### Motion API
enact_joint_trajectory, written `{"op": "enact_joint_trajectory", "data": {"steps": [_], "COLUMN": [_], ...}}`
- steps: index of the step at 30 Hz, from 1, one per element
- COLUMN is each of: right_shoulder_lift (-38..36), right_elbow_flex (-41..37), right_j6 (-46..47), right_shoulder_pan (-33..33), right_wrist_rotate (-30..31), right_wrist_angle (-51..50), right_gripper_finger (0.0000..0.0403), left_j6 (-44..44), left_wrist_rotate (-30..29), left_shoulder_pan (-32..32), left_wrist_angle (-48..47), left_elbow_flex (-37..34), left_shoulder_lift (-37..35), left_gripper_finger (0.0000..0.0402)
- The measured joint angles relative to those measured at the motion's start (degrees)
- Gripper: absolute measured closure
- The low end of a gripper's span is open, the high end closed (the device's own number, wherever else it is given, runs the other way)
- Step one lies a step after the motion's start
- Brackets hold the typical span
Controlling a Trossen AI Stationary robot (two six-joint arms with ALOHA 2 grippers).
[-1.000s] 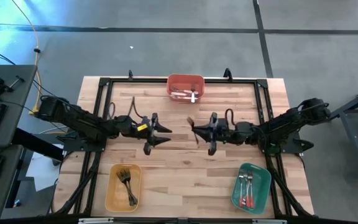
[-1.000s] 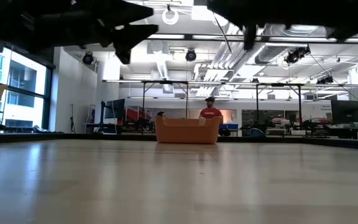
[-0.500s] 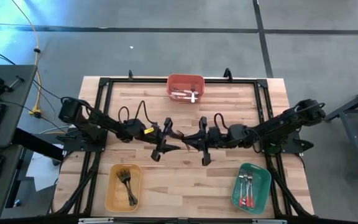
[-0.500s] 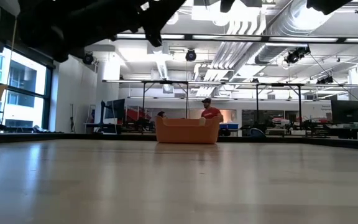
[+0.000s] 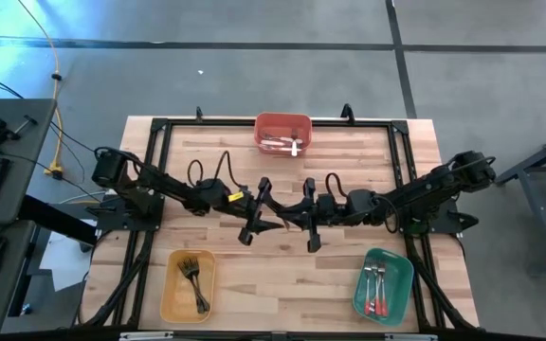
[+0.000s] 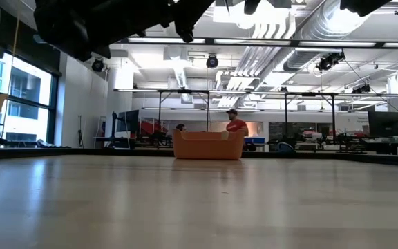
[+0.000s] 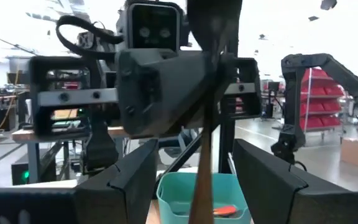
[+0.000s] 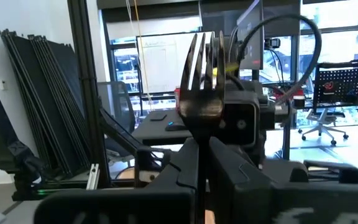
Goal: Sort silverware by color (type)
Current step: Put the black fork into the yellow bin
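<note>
My right gripper (image 5: 299,218), near the table's middle, is shut on a fork (image 8: 205,68) that stands upright with its tines up. My left gripper (image 5: 275,221) faces it from the table's left and is open. In the left wrist view its two fingers (image 7: 135,180) stand on either side of the fork's thin handle (image 7: 201,180) without touching it. Other silverware lies sorted: black-handled forks in the yellow bin (image 5: 187,284), white-handled pieces in the red bin (image 5: 283,133), and red-handled pieces in the green bin (image 5: 383,282). My right gripper pinches the fork just under its head (image 8: 202,127) between its two fingers (image 8: 182,165). They come roughly level from the table's right and lie across the fork. The fork is lifted clear, head above the fingers, and its handle (image 7: 199,193) hangs below them.
The three bins sit at the far middle, near left and near right of the wooden table (image 5: 263,275). A black frame (image 5: 159,128) runs round the table's edges. In the low view a person in red (image 6: 235,123) stands in the room beyond the red bin (image 6: 209,145).
My left gripper has gone toward the table's right edge, up to the right gripper. My right gripper has shifted toward the table's left and slightly toward its near edge with the fork, then kept still. The two grippers now face each other closely.
</note>
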Motion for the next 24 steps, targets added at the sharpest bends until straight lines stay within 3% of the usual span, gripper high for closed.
{"op": "enact_joint_trajectory", "data": {"steps": [7,15,19,24], "right_shoulder_lift": [0.0,0.0,-0.1,-0.2], "right_elbow_flex": [0.0,0.0,0.0,0.0], "right_j6": [0.0,0.0,0.0,-2.1], "right_shoulder_pan": [0.0,0.0,0.4,1.5], "right_wrist_rotate": [0.0,0.2,4.1,10.4], "right_wrist_angle": [-0.3,-1.7,-3.4,-4.2], "right_gripper_finger": [0.0403,0.0402,0.0384,0.0325], "left_j6": [0.3,0.5,0.8,0.8], "left_wrist_rotate": [-0.3,-0.3,0.9,0.7], "left_shoulder_pan": [-0.1,-0.1,0.3,1.2], "left_wrist_angle": [-1.6,-1.9,-4.2,-15.0], "left_elbow_flex": [2.0,2.2,2.2,2.2], "left_shoulder_lift": [0.0,0.0,-0.4,-4.0], "left_gripper_finger": [0.0254,0.0382,0.0391,0.0396]}}
